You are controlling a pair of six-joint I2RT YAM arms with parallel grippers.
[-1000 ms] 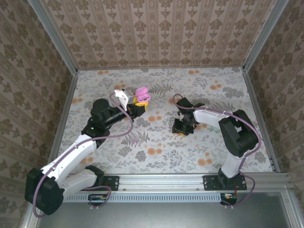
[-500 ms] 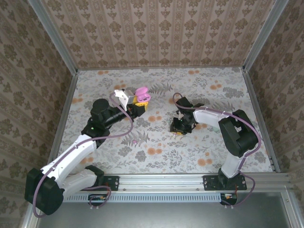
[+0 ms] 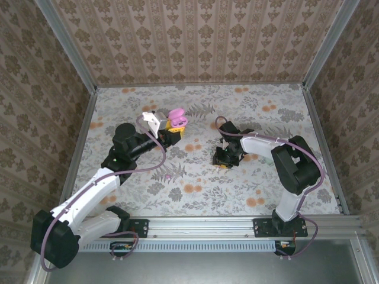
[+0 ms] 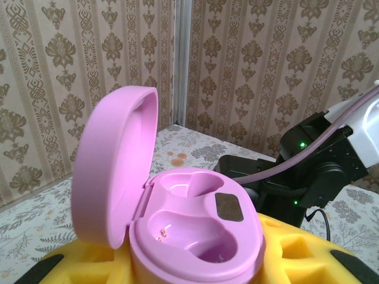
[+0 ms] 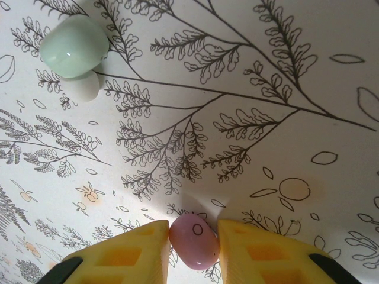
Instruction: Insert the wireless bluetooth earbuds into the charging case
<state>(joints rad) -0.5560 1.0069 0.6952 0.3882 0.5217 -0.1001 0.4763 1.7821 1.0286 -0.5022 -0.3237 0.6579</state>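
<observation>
One pale green piece (image 5: pixel 74 38) beyond pink earbud (image 5: pixel 194 241)

Damask-papered walls (image 3: pixel 195 41) are enclosing three sides; fern-printed tabletop (image 3: pixel 284 106) is lying evenly lit; aluminium rail (image 3: pixel 207 223) is running along near edge.

Charging case (image 4: pixel 195 236) looks glossy smooth plastic; left gripper (image 4: pixel 198 266) pads (image 4: pixel 290 251) perhaps matt foam.

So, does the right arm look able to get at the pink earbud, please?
Probably yes: the pink earbud sits between the fingers of the right gripper, touching both, nothing in the way.
</observation>
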